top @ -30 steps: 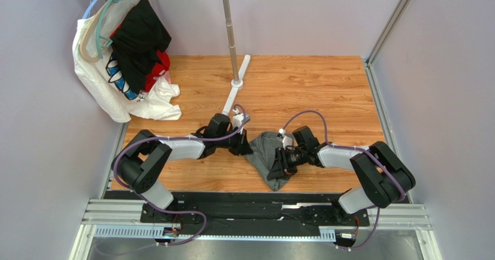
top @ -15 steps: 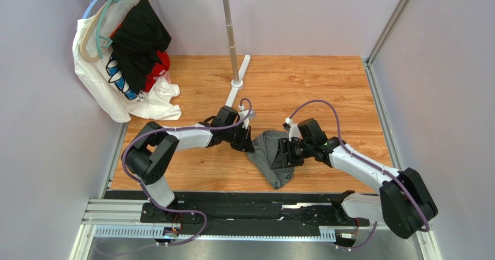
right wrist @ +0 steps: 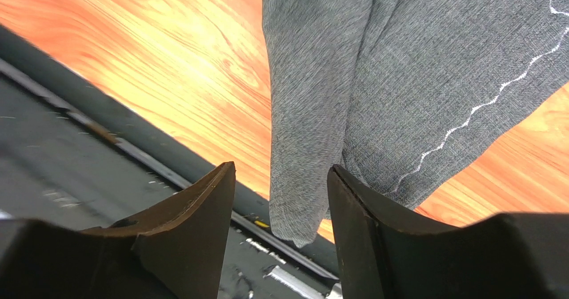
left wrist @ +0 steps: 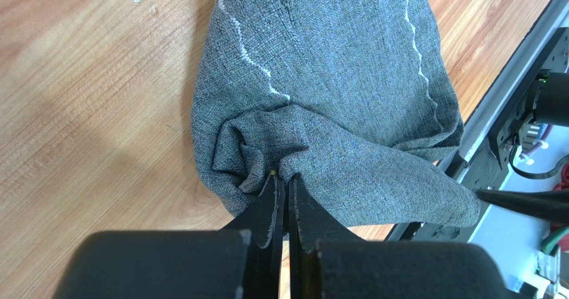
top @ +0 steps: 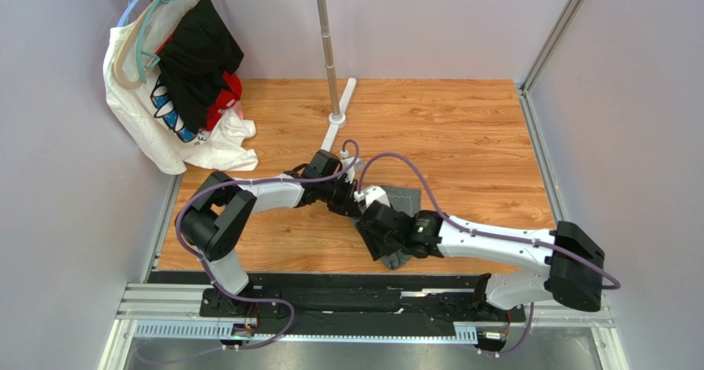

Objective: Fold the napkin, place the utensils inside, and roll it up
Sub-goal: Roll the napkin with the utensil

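Note:
The napkin, a dark grey cloth with a pale stitched line, lies crumpled on the wooden table near its front edge. My left gripper is shut on a bunched fold at the cloth's left end, with cloth spreading away beyond the fingertips. My right gripper reaches across the cloth from the right and is open. In the right wrist view a hanging corner of the napkin dangles between the spread fingers without touching them. The utensils are out of view.
White, black and red clothes on hangers hang at the back left. A metal rack pole rises from a white base behind the arms. The black rail runs along the table's front edge, just below the napkin corner.
My right arm has swung left across the napkin and its jaws have opened wider. The left gripper stays shut on the cloth.

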You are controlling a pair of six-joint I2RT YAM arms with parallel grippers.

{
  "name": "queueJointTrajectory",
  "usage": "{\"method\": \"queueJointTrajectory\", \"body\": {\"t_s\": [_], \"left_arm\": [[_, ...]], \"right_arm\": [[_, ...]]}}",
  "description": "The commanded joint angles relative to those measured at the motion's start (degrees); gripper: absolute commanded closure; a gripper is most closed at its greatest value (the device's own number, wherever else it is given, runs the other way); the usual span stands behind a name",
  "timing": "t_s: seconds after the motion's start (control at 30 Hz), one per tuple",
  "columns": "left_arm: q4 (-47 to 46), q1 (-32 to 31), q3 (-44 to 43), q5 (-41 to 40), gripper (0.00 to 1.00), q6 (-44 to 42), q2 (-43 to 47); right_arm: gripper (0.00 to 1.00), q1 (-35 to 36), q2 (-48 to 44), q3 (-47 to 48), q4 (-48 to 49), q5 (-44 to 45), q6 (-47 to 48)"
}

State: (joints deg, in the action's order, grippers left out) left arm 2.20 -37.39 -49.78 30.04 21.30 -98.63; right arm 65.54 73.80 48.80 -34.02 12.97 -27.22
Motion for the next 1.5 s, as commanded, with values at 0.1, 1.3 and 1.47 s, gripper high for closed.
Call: {"method": "queueJointTrajectory", "body": {"t_s": [0.1, 1.3, 1.47], "left_arm": [[2.9, 0.03, -1.55, 0.19, 1.0, -0.38, -1.21], [0.35, 1.78, 2.66, -1.65, 0.26, 1.46, 7.73], [-0.26, 3.37, 8.29, -5.33, 0.21, 1.82, 14.24]], "right_arm": [[0.44, 9.51, 8.28, 5.95, -1.31, 18.22, -0.47], [0.98, 0.56, 9.8, -6.95, 12.82, 2.96, 3.31], [1.0, -4.89, 5.04, -10.21, 15.48, -10.14, 4.98]]}}
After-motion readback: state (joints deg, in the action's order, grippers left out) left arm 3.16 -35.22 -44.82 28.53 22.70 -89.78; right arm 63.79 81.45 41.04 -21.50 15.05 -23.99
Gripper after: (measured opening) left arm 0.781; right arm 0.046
